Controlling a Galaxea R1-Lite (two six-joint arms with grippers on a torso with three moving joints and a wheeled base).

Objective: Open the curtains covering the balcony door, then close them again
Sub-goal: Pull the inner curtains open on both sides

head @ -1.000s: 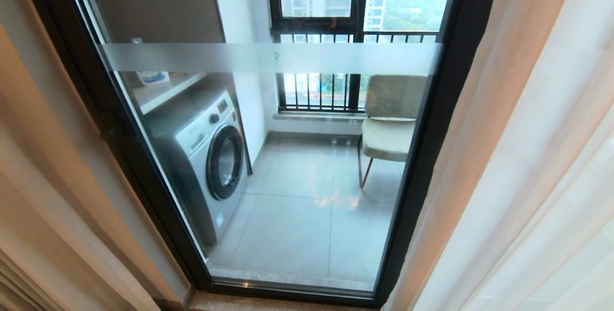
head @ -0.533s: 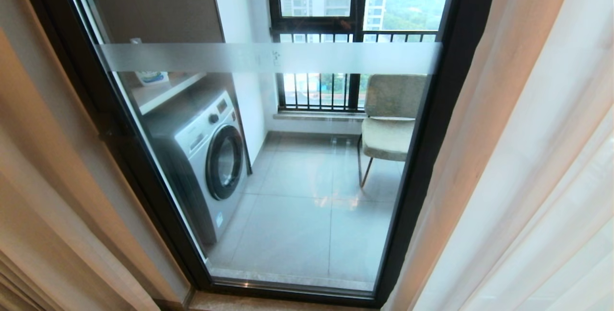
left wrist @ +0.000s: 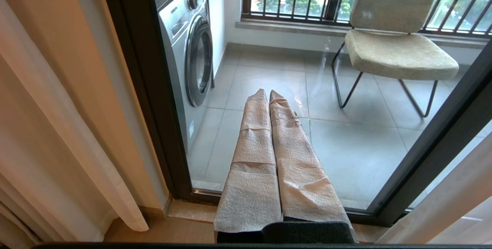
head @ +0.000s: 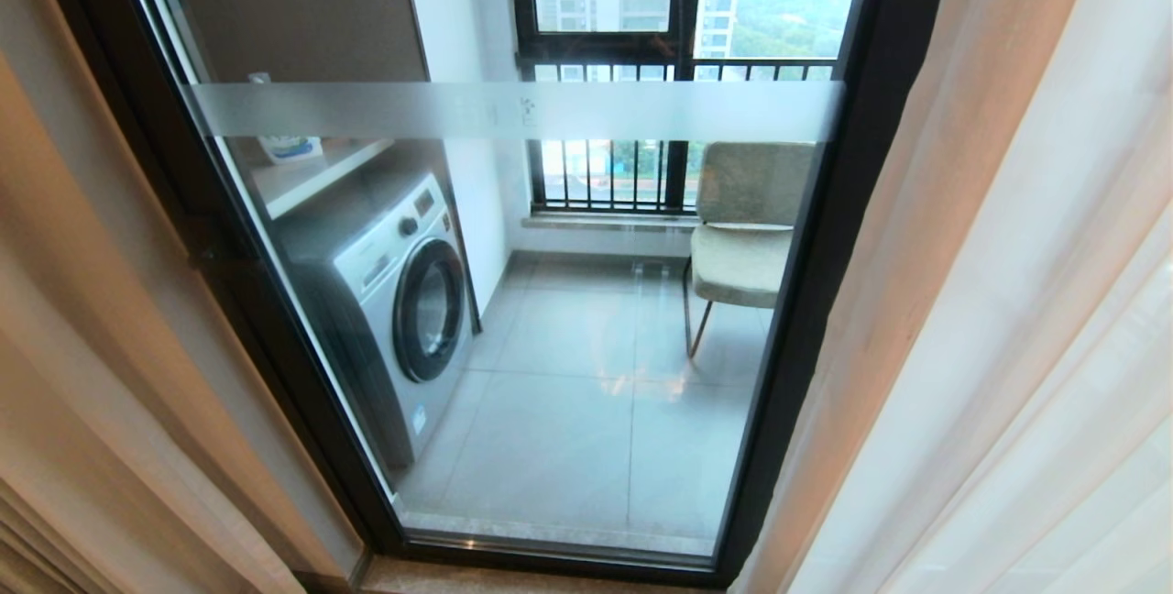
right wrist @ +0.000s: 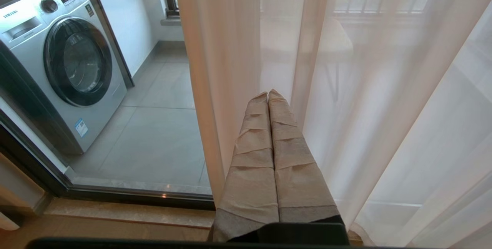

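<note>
The curtains [head: 990,301] hang parted to either side, so the balcony door [head: 513,301] stands uncovered in the middle; its top and the curtain rail are cut off from view. The sheer on the right blurs whatever sits behind it. Beyond the glass lie a grey tiled floor [head: 586,429], a washing machine [head: 394,301] and a padded chair [head: 747,236]. Neither arm appears in the head view. Only the wrist views show them: the left gripper [left wrist: 268,92] faces the bare glass, the right gripper [right wrist: 268,93] sits just before the sheer curtain edge, both with jaws pressed together, empty.
</note>
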